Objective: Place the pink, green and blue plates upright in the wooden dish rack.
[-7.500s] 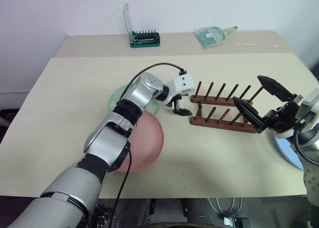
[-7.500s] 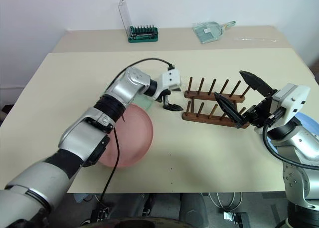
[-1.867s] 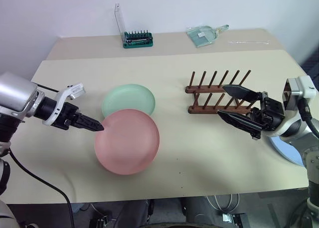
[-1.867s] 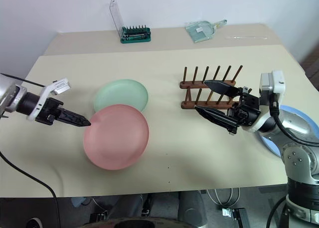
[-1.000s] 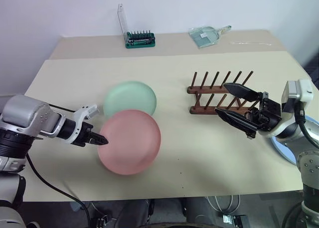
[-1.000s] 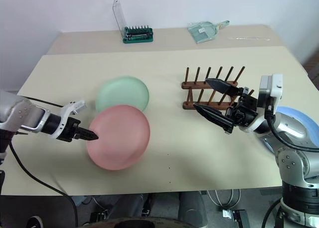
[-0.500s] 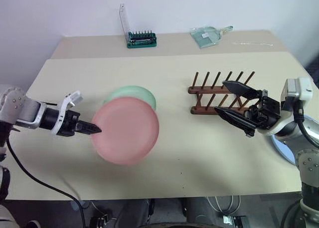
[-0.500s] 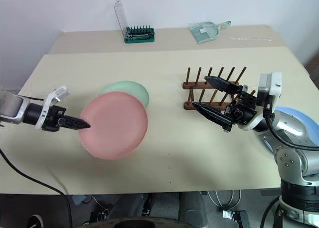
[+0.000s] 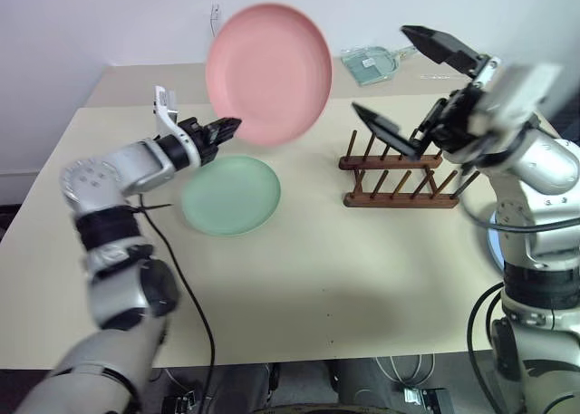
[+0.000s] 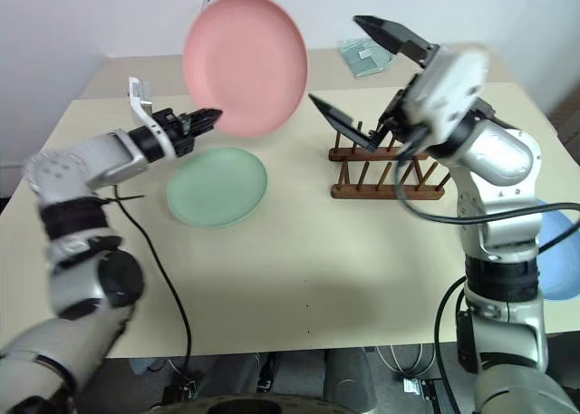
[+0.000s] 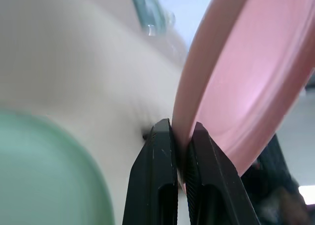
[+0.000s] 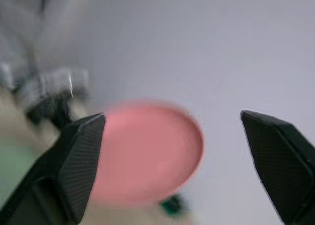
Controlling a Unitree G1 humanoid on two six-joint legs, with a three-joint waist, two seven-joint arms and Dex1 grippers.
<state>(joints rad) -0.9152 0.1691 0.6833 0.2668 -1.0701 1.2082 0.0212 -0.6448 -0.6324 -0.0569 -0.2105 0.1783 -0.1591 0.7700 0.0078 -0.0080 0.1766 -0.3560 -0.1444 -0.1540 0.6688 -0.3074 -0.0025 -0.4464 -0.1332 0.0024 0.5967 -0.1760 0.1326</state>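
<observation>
Left hand [image 9: 225,127] pinches the pink plate [image 9: 268,72] by its rim; probably light, stiff, slippery; right hand [image 9: 410,89] gapes.

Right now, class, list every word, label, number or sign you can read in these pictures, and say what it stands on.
None can be read.
The pink plate, green plate and wooden rack are plain, with no print.
The green tool-bit holder is too blurred to read.
The clear packet at the back of the table holds a pale patch, perhaps a label, too small to read.
</observation>
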